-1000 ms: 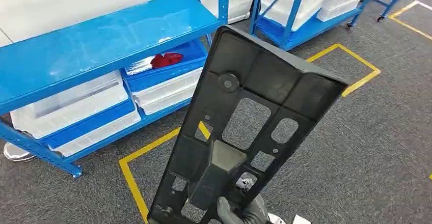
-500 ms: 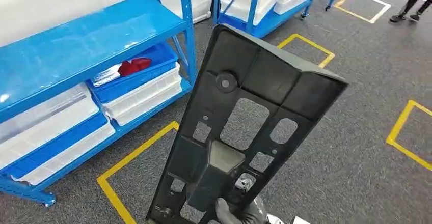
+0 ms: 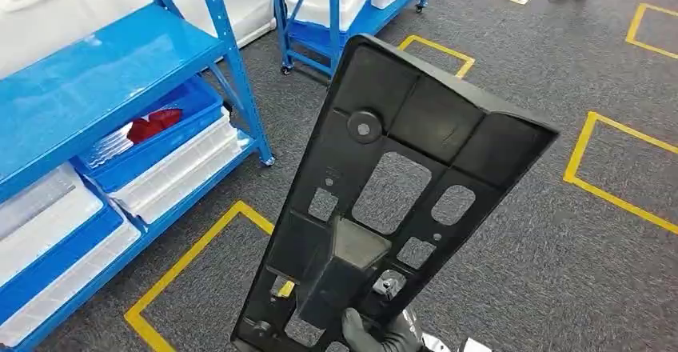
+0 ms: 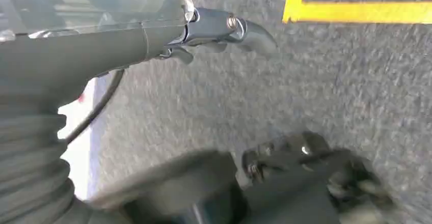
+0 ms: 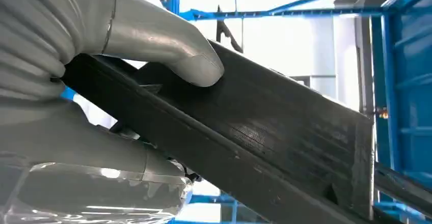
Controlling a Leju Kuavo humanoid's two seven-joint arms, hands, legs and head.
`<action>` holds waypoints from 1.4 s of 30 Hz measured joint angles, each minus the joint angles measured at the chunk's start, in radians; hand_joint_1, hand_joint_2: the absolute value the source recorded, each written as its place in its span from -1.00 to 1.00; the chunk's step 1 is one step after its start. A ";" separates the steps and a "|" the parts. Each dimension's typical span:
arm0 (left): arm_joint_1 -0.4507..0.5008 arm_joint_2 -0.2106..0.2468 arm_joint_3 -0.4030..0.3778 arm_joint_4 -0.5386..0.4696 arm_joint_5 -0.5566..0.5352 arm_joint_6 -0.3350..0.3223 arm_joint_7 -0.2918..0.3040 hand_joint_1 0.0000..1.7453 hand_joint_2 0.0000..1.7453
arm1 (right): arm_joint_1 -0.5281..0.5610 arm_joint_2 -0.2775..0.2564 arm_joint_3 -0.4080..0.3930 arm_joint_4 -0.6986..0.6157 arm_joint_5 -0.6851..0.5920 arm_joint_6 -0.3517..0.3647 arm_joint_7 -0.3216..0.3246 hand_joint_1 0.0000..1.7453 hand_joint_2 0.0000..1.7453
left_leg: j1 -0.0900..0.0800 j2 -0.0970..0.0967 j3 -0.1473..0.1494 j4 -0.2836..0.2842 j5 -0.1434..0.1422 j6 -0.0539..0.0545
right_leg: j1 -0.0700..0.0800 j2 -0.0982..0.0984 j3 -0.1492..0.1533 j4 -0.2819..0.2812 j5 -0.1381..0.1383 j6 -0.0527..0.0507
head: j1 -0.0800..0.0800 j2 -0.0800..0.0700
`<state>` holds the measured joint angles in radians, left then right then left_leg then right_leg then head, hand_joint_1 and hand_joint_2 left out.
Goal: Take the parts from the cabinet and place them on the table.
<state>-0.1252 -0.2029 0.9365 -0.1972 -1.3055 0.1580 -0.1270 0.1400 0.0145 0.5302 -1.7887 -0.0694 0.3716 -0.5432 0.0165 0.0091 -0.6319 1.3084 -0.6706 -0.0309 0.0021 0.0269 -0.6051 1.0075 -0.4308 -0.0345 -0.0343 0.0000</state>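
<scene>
Head view has one big black plastic part (image 3: 392, 200), a long flat panel full of cutouts, held up and tilted out in front of the robot over the grey carpet floor (image 3: 560, 272). The right hand (image 3: 376, 334) is grasping it at the near end; right wrist view shows the thumb (image 5: 168, 46) pressed flat on the panel's face with the rest of the hand wrapped underneath. The left hand (image 4: 224, 28) hangs over the floor in the left wrist view with nothing in it, fingers loosely apart as far as I can tell, though that shot is blurry.

What worries me: it's a one-handed hold at the very end of a long part, so all that overhang is leverage. My guess is any sway from walking or turning could twist it in the grip or let it slip out. The far end also sticks out a lot and could clip the blue shelf rack (image 3: 120, 72) nearby.

Count-wise: one part in hand, three blue racks (the other two, on wheels (image 3: 336, 8), are further back), one red item (image 3: 153, 124) in a blue bin (image 3: 168, 140), several white bins stacked on the lower shelves. No worktop around, so placing isn't done yet
</scene>
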 joint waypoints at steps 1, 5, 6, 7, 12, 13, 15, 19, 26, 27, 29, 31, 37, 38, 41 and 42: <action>-0.001 0.000 0.000 0.000 0.000 0.000 -0.001 -1.00 1.00 | 0.001 0.000 -0.001 0.000 0.000 0.000 0.000 1.00 1.00 | 0.000 0.000 -0.007 0.006 0.018 0.001 | 0.001 0.014 0.002 0.001 0.000 0.000 | 0.000 0.000; 0.004 0.002 0.000 0.000 0.004 0.000 0.005 -1.00 1.00 | 0.002 0.000 -0.003 0.000 0.000 0.003 -0.003 1.00 1.00 | 0.002 -0.080 0.105 -0.274 0.176 0.019 | -0.001 0.073 0.003 0.013 -0.004 0.007 | 0.000 0.000; 0.005 0.002 0.000 0.000 0.008 0.000 0.005 -1.00 1.00 | 0.000 0.000 -0.003 0.000 0.000 0.005 -0.003 1.00 1.00 | 0.006 -0.099 0.110 -0.297 0.169 0.021 | 0.005 0.084 -0.005 0.023 -0.004 0.014 | 0.000 0.000; 0.004 0.002 0.000 0.000 0.009 0.000 0.005 -1.00 1.00 | 0.001 0.001 -0.003 0.000 0.000 0.008 -0.004 1.00 1.00 | 0.002 -0.092 0.106 -0.292 0.167 0.022 | 0.000 0.095 -0.011 0.021 0.001 0.022 | 0.000 0.000; 0.004 0.000 0.001 0.000 0.018 0.001 0.002 -1.00 1.00 | -0.004 0.001 -0.004 0.001 -0.001 0.016 -0.004 1.00 1.00 | 0.003 -0.031 0.118 -0.314 0.182 0.052 | 0.003 0.006 -0.047 0.084 -0.040 0.050 | 0.000 0.000; 0.009 0.000 0.001 0.000 0.018 0.001 0.002 -1.00 1.00 | -0.006 0.001 -0.004 0.001 -0.002 0.016 -0.004 1.00 1.00 | 0.000 -0.017 0.118 -0.314 0.181 0.053 | -0.002 -0.011 -0.083 0.158 -0.079 0.057 | 0.000 0.000; 0.011 0.002 0.002 0.000 0.018 0.001 0.002 -1.00 1.00 | -0.005 0.001 -0.004 0.003 -0.004 0.016 -0.004 1.00 1.00 | -0.002 0.013 0.117 -0.313 0.179 0.054 | -0.011 -0.018 -0.158 0.310 -0.136 0.067 | 0.000 0.000; 0.009 0.002 0.001 0.000 0.011 0.000 0.008 -1.00 1.00 | -0.004 0.001 -0.007 0.006 -0.010 0.016 -0.004 1.00 1.00 | -0.002 0.063 0.129 -0.313 0.169 0.045 | -0.020 -0.046 -0.059 0.129 -0.023 0.071 | 0.000 0.000; -0.011 0.003 0.001 0.000 0.010 0.000 0.008 -1.00 1.00 | -0.005 0.002 -0.014 0.006 -0.014 0.028 -0.004 1.00 1.00 | -0.001 0.083 0.150 -0.310 0.140 0.005 | -0.008 -0.051 0.003 0.003 -0.006 0.015 | 0.000 0.000; -0.010 0.003 0.001 0.000 0.011 0.000 0.008 -1.00 1.00 | -0.009 0.002 -0.016 0.006 -0.014 0.029 -0.004 1.00 1.00 | -0.001 0.034 0.129 -0.261 0.107 0.006 | -0.007 -0.042 0.006 -0.001 -0.006 0.007 | 0.000 0.000; -0.005 0.003 0.001 0.000 0.017 -0.001 0.010 -1.00 1.00 | -0.013 0.007 -0.017 0.010 -0.016 0.032 -0.004 1.00 1.00 | 0.000 0.004 0.051 -0.101 0.028 0.004 | -0.005 -0.017 0.006 -0.001 -0.007 0.000 | 0.000 0.000; -0.002 0.003 0.002 0.000 0.021 -0.003 0.009 -1.00 1.00 | -0.013 0.006 -0.018 0.018 -0.018 0.034 -0.004 1.00 1.00 | -0.001 -0.002 -0.010 0.004 0.009 0.003 | -0.002 0.010 0.008 0.000 -0.008 -0.002 | 0.000 0.000; 0.003 0.008 0.002 0.000 0.019 0.002 0.037 -1.00 1.00 | -0.019 0.007 -0.023 0.032 -0.028 0.035 -0.007 1.00 1.00 | 0.007 -0.103 0.096 -0.306 0.180 0.019 | -0.001 0.090 0.004 0.018 -0.013 0.016 | 0.000 0.000; 0.003 0.008 0.003 0.000 0.020 0.003 0.042 -1.00 1.00 | -0.019 0.007 -0.023 0.034 -0.031 0.037 -0.007 1.00 1.00 | 0.002 -0.097 0.092 -0.298 0.181 0.021 | -0.008 0.096 -0.002 0.014 -0.008 0.024 | 0.000 0.000; 0.002 0.005 0.003 0.000 0.018 0.000 0.063 -1.00 1.00 | -0.019 0.006 -0.023 0.036 -0.034 0.038 -0.007 1.00 1.00 | 0.007 -0.060 0.105 -0.315 0.191 0.040 | -0.007 0.123 -0.004 0.008 -0.004 0.042 | 0.000 0.000; 0.003 0.005 0.003 0.000 0.018 0.000 0.071 -1.00 1.00 | -0.020 0.006 -0.023 0.036 -0.036 0.038 -0.009 1.00 1.00 | 0.004 -0.046 0.111 -0.322 0.193 0.044 | -0.001 0.059 -0.015 0.035 -0.024 0.045 | 0.000 0.000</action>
<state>-0.1226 -0.1984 0.9392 -0.1972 -1.2875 0.1579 -0.0557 0.1199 0.0210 0.5070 -1.7529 -0.1057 0.4093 -0.5524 0.0204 -0.0373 -0.5213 0.9865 -0.4775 0.0134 0.0007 0.0855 -0.6196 1.0428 -0.4545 0.0107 -0.0343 0.0000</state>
